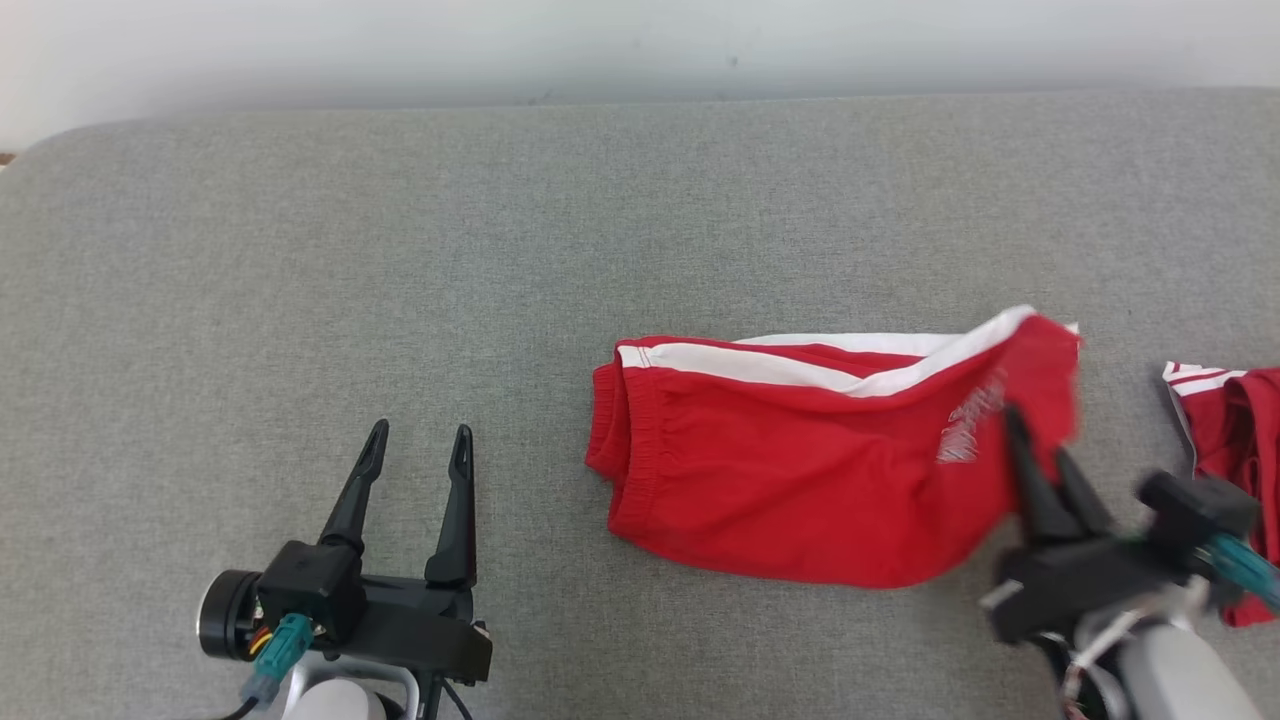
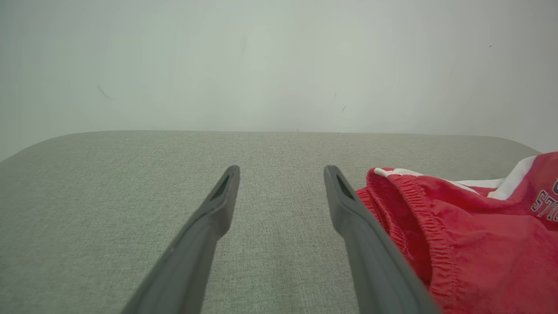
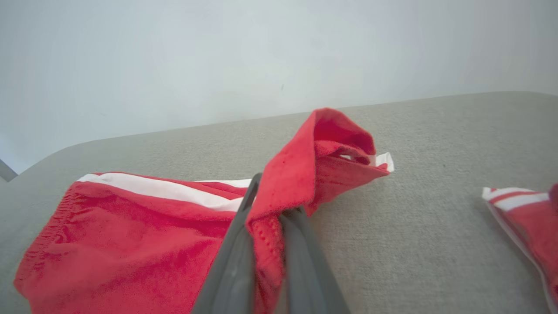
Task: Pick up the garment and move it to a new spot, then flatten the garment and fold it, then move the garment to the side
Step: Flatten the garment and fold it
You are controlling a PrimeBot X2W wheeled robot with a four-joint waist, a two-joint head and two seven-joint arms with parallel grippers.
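Folding appears in hand. The right gripper (image 1: 1038, 440) fingers are pinching shut on the garment (image 1: 800, 470) hem, holding it raised off the tabletop (image 1: 400, 250). The left gripper (image 1: 420, 432) fingers are standing wide apart and holding nothing, with the waistband (image 2: 418, 209) just beside them. The next move is likely carrying the hem toward the waistband, keeping edges aligned.

Red, white-striped garment (image 1: 800, 480); grey surface (image 1: 300, 250)
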